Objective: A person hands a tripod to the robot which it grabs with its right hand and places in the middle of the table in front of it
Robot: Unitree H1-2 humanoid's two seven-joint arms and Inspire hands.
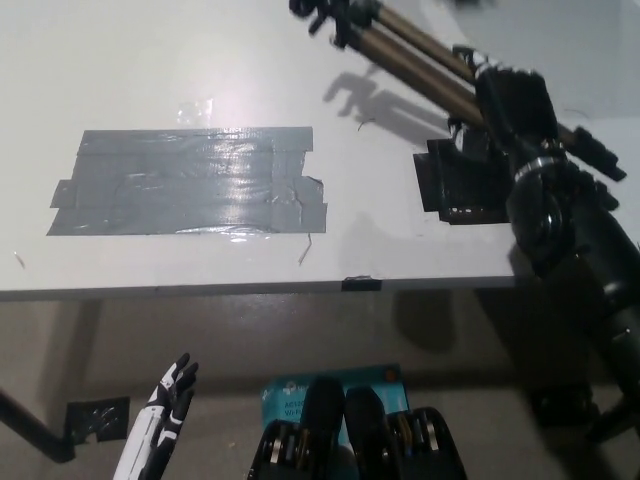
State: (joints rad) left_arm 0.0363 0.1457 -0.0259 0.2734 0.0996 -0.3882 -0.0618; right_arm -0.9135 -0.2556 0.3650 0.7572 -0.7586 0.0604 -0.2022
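Tripod [410,60], 1, held by right robot hand [515,100] over table [150,60].

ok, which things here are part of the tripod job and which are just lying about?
Job:
- tripod
- right robot hand, shut on the tripod
- table

Lying about:
- grey tape patch
- black square
- blue item on the floor
- left robot hand, resting low, open

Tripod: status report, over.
Black right hand shut on brown-legged tripod, over white table's far right. White left hand open, below table edge. Grey tape patch mid-table uncovered.
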